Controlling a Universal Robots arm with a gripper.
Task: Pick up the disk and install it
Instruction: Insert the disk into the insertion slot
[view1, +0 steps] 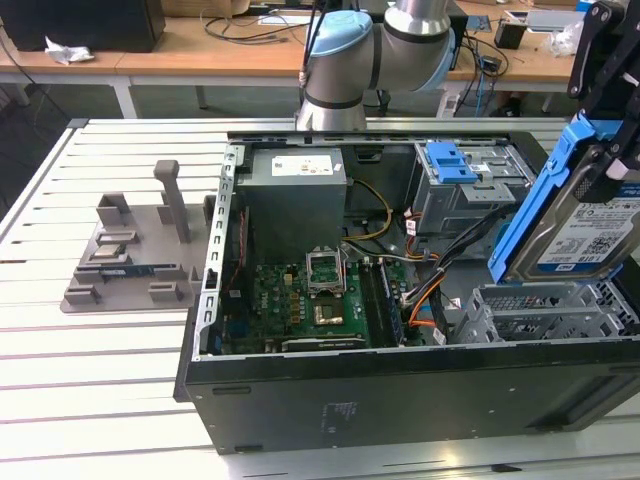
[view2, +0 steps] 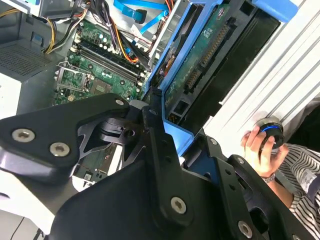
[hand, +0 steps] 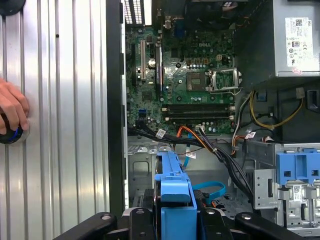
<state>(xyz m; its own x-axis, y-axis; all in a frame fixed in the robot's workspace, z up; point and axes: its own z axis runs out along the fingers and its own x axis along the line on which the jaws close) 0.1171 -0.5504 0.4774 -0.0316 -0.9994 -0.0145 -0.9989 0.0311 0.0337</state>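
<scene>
The gripper was cut off at the exterior view's right edge, its jaws clamped on the disk. The disk hung tilted above a grey bay in the open case. Cables ran just beside that bay. A hand partly covered a knob on the table.

Silver, blue-railed disk; green motherboard

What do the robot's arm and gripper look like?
The arm is made of rounded silver-grey metal segments, with light blue caps on its joints. The gripper is matte black, built from flat angular link plates pinned together, with silver screw heads set into them.
</scene>
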